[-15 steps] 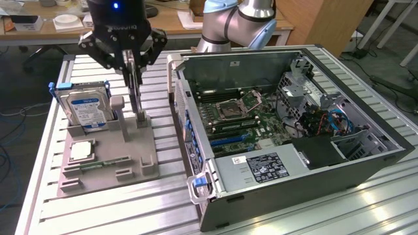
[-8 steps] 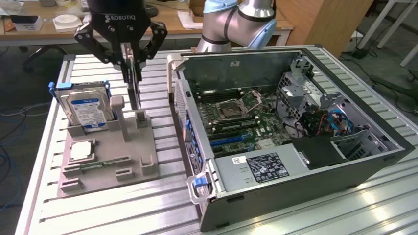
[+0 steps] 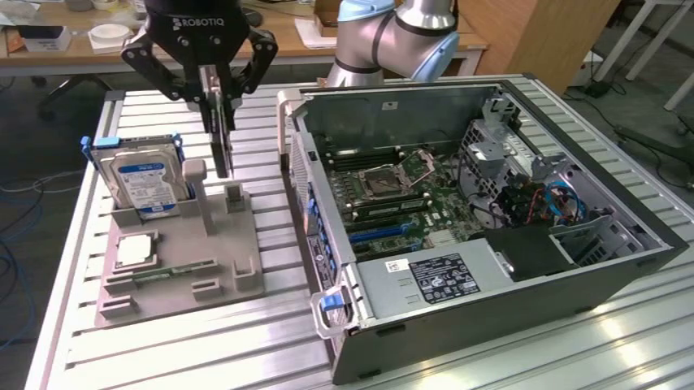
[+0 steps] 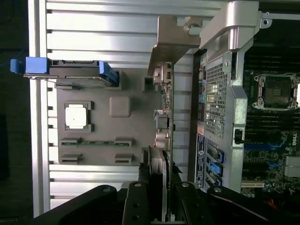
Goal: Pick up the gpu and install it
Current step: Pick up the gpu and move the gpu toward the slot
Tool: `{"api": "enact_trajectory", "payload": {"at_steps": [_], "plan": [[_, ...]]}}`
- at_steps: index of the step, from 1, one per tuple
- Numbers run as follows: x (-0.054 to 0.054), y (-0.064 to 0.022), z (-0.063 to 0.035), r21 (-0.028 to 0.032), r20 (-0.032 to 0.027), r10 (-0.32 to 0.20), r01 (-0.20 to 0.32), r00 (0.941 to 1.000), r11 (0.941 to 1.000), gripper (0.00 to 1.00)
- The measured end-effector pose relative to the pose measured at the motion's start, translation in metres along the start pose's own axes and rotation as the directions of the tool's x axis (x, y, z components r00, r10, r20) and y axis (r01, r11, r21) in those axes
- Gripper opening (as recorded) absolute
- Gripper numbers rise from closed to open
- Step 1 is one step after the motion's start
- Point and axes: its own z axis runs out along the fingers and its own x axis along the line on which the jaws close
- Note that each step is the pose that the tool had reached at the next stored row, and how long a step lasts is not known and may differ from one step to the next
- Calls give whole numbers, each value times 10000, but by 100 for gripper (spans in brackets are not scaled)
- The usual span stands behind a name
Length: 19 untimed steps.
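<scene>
Gripper (image 3: 220,97) beside the case (image 3: 607,276), fingers pinching the gpu (image 3: 223,150) (upright, edge-on), grey holder (image 3: 206,236) next to the case, hard drive (image 3: 146,183) farther from the case.

I see a ribbed aluminium table (image 3: 195,349). Two things sit directly on it: a grey holder tray (image 3: 217,244) at the exterior view's left, and an open computer case (image 3: 488,321) just beside it, right.
</scene>
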Motion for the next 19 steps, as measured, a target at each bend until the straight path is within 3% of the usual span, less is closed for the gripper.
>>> {"api": "enact_trajectory", "payload": {"at_steps": [6, 19], "plan": [[-148, -1, 2, -35, -2, 0, 0, 10000, 10000, 27], [-732, -6, 22, -60, 0, 3, -3, 10000, 10000, 27]]}}
